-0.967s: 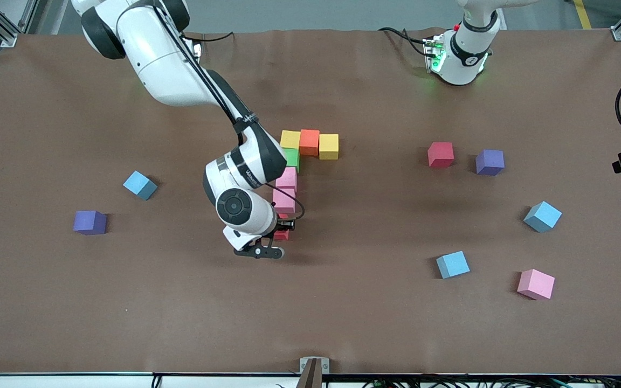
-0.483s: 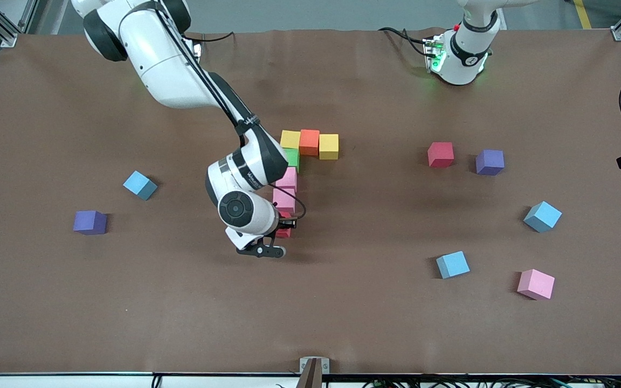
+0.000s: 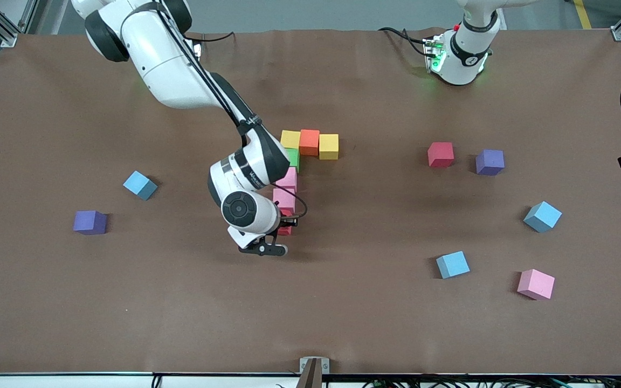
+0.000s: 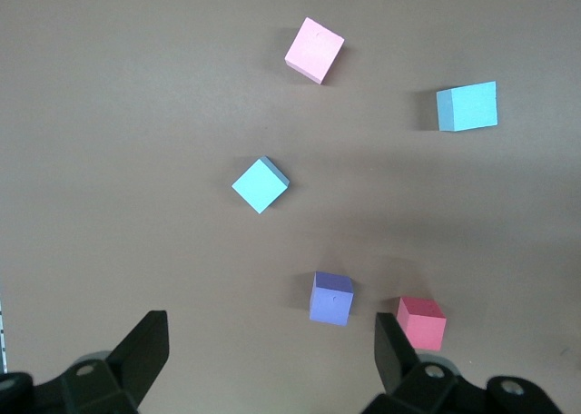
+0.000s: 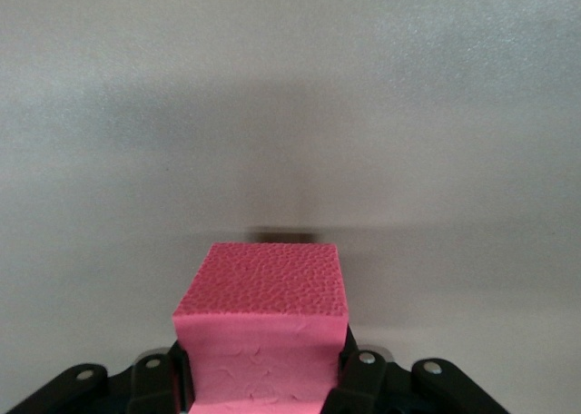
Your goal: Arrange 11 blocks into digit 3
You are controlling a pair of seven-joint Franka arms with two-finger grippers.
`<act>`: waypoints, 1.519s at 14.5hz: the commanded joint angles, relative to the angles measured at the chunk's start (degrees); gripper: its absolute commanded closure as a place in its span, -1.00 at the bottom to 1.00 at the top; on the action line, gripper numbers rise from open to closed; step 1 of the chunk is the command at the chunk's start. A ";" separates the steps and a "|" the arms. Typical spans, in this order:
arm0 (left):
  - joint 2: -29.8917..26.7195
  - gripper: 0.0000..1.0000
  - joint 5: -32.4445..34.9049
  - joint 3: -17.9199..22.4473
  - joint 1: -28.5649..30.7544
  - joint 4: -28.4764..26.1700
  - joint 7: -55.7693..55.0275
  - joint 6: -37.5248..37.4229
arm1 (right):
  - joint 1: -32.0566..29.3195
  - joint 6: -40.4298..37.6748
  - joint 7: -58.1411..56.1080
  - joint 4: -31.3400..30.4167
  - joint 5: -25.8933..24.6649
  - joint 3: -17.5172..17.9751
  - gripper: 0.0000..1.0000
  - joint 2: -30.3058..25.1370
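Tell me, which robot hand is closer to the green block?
Right. The right gripper, shut on a red block, hangs beside the pink blocks just below the green block. The left gripper waits over loose blocks.

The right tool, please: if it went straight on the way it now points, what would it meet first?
Probably the bare table. The right tool is shut on a red block and points down; the wrist view shows only brown surface ahead, though the gap is hard to judge.
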 commanded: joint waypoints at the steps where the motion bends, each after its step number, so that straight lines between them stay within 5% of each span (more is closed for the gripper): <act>1: -0.79 -1.00 0.50 -0.07 0.27 -0.07 0.54 -1.05 | 0.06 -0.86 0.46 1.15 0.58 0.01 0.29 0.46; 22: -1.85 -1.00 0.50 -2.88 -0.35 0.02 0.36 -3.42 | 0.41 -0.24 -0.60 1.24 0.41 0.01 0.25 1.69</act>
